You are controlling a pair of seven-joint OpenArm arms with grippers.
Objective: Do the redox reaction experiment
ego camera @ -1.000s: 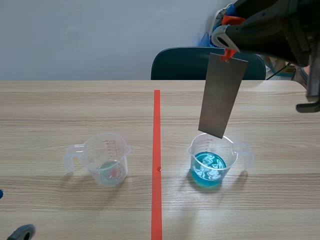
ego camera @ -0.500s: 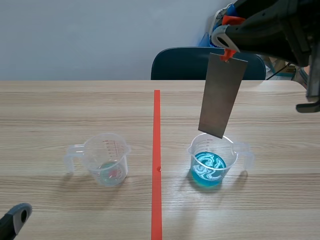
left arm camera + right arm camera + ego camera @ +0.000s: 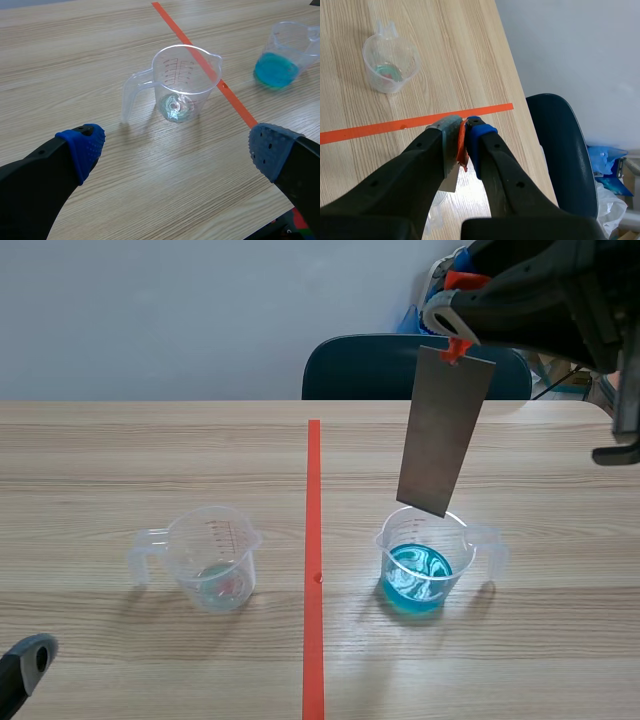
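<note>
My right tool (image 3: 464,142) clamps the strip (image 3: 445,430) over the right cup (image 3: 420,565), left tool (image 3: 176,150) wide open, empty; I judge dipping comes next: lower straight in.

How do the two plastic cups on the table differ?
The right cup holds bright blue liquid; the left cup looks almost empty. A grey metal strip, held by the right gripper, hangs just above the right cup; nothing hangs above the left cup. Both are clear, upright measuring cups with handles.
</note>
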